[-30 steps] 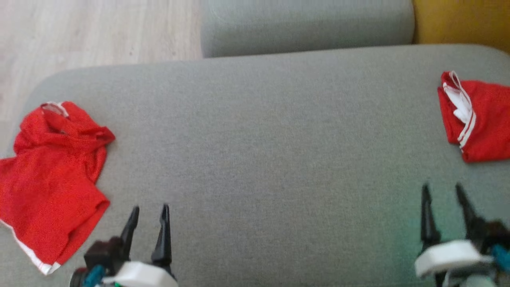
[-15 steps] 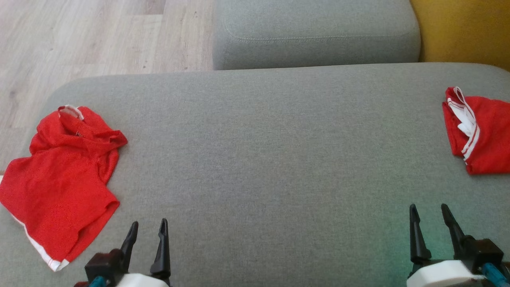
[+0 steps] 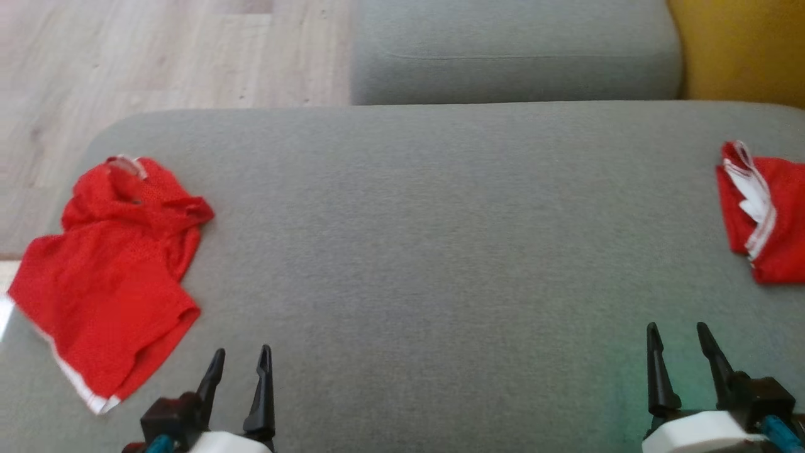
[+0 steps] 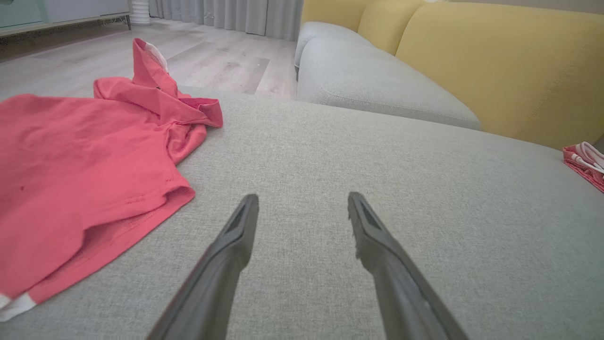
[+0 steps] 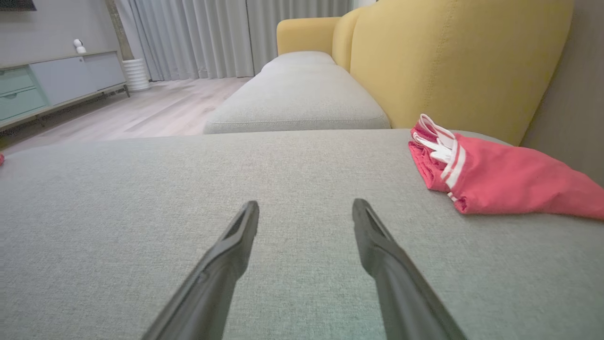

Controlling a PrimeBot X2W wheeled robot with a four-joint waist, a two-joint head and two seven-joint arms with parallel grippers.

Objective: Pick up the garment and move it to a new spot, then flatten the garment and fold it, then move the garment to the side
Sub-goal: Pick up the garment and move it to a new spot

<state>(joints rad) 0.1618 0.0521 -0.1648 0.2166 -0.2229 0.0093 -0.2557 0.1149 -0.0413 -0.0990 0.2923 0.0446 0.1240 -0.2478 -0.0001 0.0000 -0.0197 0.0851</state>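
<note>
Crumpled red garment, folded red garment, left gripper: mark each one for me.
Crumpled red garment point(image 3: 107, 270), head view, middle of its flat body.
Folded red garment point(image 5: 509, 182), right wrist view, plain red top layer.
Left gripper point(image 3: 242, 351), head view, midway between its fingertips.

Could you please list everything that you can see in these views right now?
Crumpled garment: one, red with white trim, left end of the large cushion.
Folded garment: one, red with white stripes, right end of that cushion.
Large cushion: one, grey, under both garments.
Far cushion: one, grey, beyond it.
Sofa back: one, yellow, at the right.
Floor: pale wood, far left.
Curtains: grey, background.
Sideboard: one, grey-green, by the wall.
Left gripper: one, dark fingers, open, lower left.
Right gripper: one, dark fingers, open, lower right.
</note>
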